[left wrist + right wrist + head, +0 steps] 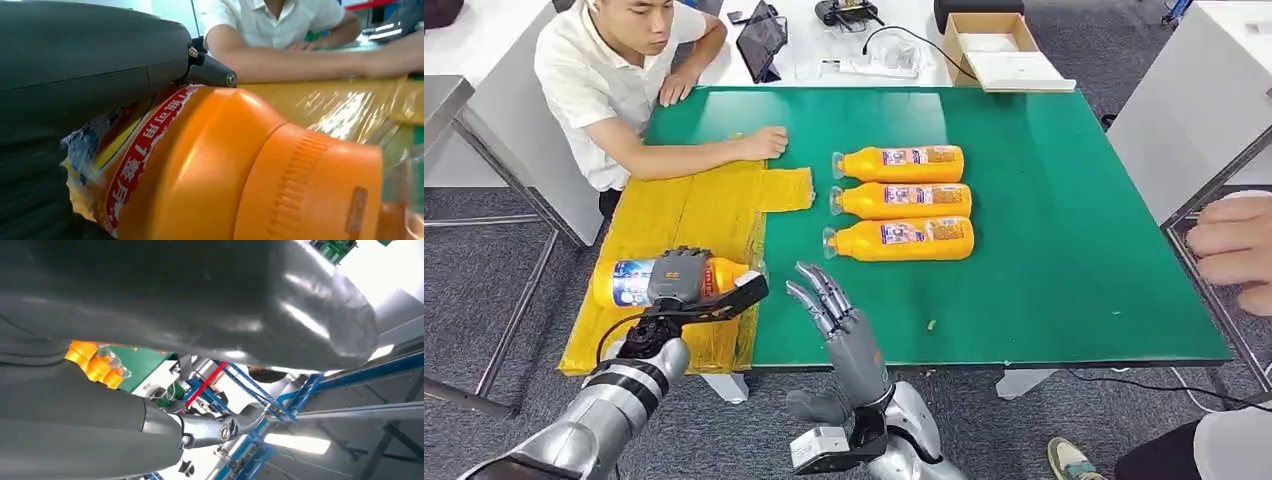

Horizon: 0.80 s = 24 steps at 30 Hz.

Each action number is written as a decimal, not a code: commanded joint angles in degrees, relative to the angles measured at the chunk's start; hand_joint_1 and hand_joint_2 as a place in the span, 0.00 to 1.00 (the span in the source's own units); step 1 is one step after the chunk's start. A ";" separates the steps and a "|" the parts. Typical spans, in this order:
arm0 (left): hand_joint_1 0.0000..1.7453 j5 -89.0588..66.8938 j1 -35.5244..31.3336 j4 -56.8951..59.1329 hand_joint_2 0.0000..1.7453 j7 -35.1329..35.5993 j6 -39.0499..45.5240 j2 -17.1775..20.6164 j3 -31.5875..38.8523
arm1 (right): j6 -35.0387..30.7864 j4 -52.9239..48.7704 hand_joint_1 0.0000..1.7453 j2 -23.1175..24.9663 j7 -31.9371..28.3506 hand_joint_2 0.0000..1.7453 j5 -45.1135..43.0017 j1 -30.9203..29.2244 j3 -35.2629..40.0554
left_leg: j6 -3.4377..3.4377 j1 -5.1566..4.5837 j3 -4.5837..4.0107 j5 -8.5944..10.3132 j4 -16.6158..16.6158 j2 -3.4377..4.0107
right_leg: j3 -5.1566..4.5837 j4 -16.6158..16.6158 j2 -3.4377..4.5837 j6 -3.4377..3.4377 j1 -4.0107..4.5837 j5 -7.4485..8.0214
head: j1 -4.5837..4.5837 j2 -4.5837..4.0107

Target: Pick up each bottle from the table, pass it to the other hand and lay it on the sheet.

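Note:
My left hand (682,280) grips an orange bottle (624,282) lying on its side on the yellow sheet (694,215) at the table's near left. Up close, the left wrist view has the same bottle (210,170) with its red label band under my dark left hand (75,75). My right hand (834,310) is raised over the near table edge, fingers straight and apart, holding nothing. Three more orange bottles (902,163) (904,201) (902,240) lie side by side mid-table. The right wrist view has my right hand (150,305) and bottle caps (92,362).
A person in a white shirt (599,70) sits at the far left with a hand (764,143) on the sheet's far end. Another person's hand (1234,250) is at the right edge. A cardboard box (999,45) and a tablet (761,40) lie behind the green mat (1074,220).

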 commanded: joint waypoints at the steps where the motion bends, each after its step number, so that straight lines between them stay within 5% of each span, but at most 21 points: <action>1: 1.00 -0.33 -4.61 11.33 1.00 0.66 -6.92 -1.25 -2.40 | 0.33 0.70 0.00 0.40 -0.96 0.00 -0.72 0.94 -2.57 | -0.09 0.06 0.21 -0.06 -0.04 -0.03 | 0.23 -0.04 -0.10 -0.10 0.07 -0.08 | -0.02 0.00; 2: 1.00 0.45 -4.29 11.45 1.00 -0.69 -7.38 -1.56 -1.86 | 0.47 0.87 0.00 0.49 -1.27 0.00 -0.97 1.06 -2.64 | -0.12 0.07 0.30 -0.08 -0.06 0.01 | 0.32 -0.07 -0.08 -0.13 0.09 -0.09 | 0.00 0.00; 3: 1.00 1.33 -4.40 11.66 1.00 -1.80 -8.64 -1.88 -1.40 | 0.59 1.06 0.00 0.49 -1.33 1.00 -0.96 1.06 -2.55 | -0.09 0.04 0.25 -0.05 -0.05 -0.02 | 0.26 -0.05 -0.10 -0.10 0.05 -0.07 | 0.00 0.00; 4: 0.87 1.68 -4.38 11.62 1.00 -2.19 -8.74 -1.94 -1.18 | 0.65 1.13 0.00 0.48 -1.34 1.00 -0.97 1.07 -2.52 | -0.13 0.08 0.33 -0.07 -0.07 -0.02 | 0.36 -0.08 -0.13 -0.15 0.09 -0.09 | 0.00 -0.02; 5: 0.04 3.02 -4.30 11.33 1.00 -3.68 -9.01 -2.16 -0.38 | 0.82 1.47 0.00 0.48 -1.36 1.00 -1.00 1.03 -2.44 | -0.10 0.04 0.28 -0.04 -0.05 -0.03 | 0.31 -0.06 -0.10 -0.12 0.06 -0.06 | 0.00 0.00; 15: 0.00 20.39 -1.47 2.72 1.00 -21.17 -19.51 -3.64 2.22 | 0.91 4.37 0.00 0.47 -3.22 1.00 -2.38 0.76 -1.86 | -0.08 0.04 0.50 -0.04 -0.06 -0.07 | 0.53 -0.09 -0.03 -0.10 0.05 -0.05 | 0.00 0.00; 22: 0.00 31.01 -0.69 0.70 1.00 -25.89 -28.15 -3.27 2.98 | 1.13 6.13 0.00 0.56 -4.71 1.00 -3.77 -0.41 -1.23 | -0.14 0.07 0.54 -0.09 -0.07 0.03 | 0.56 -0.08 0.05 -0.16 0.08 -0.06 | 0.00 0.00; 23: 0.00 33.11 -0.64 0.51 1.00 -26.22 -28.42 -3.02 2.74 | 1.09 6.69 0.00 0.60 -5.06 0.00 -4.09 -0.86 -0.91 | -0.12 0.05 0.48 -0.05 -0.06 -0.04 | 0.51 -0.07 0.01 -0.13 0.06 -0.04 | -0.02 0.00; 24: 0.00 34.32 -0.69 0.53 1.00 -26.05 -28.04 -2.84 2.14 | 0.88 7.02 0.00 0.67 -5.25 0.00 -4.39 -1.06 -0.78 | -0.08 0.03 0.43 -0.01 -0.05 -0.09 | 0.45 -0.07 -0.01 -0.09 0.03 -0.02 | 0.00 -0.02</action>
